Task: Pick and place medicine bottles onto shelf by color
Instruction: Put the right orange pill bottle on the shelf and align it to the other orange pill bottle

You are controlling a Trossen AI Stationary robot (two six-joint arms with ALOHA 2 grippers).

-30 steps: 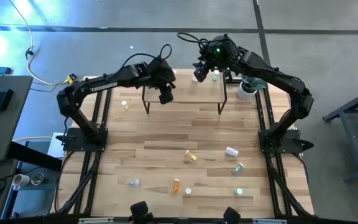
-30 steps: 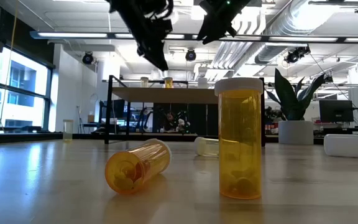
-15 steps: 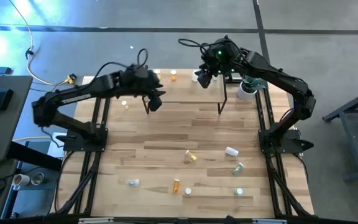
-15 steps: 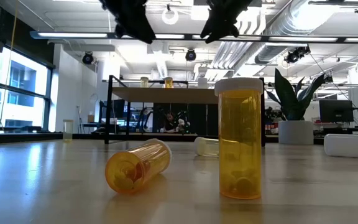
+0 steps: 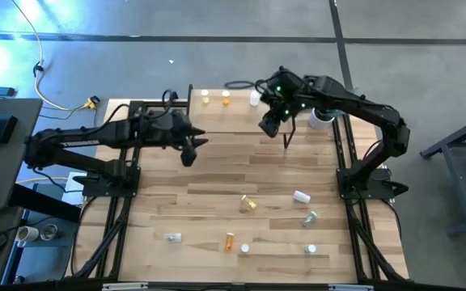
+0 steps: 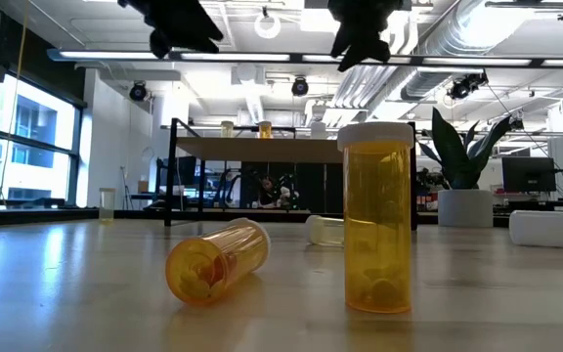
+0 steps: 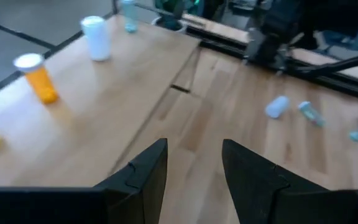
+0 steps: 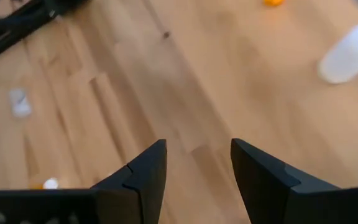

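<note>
The shelf [image 5: 235,118] stands at the table's far side. On its far edge stand a yellow bottle [image 5: 205,97], an orange one [image 5: 226,99] and a white one [image 5: 255,99]. More medicine bottles lie or stand near the table's front: yellow [image 5: 249,204], white [image 5: 301,196], greenish [image 5: 309,218], orange [image 5: 230,241]. My left gripper [image 5: 188,152] hangs open at the shelf's near left corner, with nothing between its fingers [image 7: 194,146]. My right gripper [image 5: 268,127] hangs open above the shelf's near right part, tipped downward, also with nothing in it [image 8: 197,146].
A white pot [image 5: 322,115] with a plant stands beside the shelf at the far right. A clear bottle [image 5: 173,237] and two small bottles [image 5: 244,249] [image 5: 311,250] sit near the front edge. Bare wood lies in the table's middle [image 5: 233,166].
My left gripper has drawn back from over the shelf toward the table's left and near edges, turning as it went. My right gripper has moved from the shelf's far edge toward the near edge and has tipped further down. The bottles have stayed in place.
</note>
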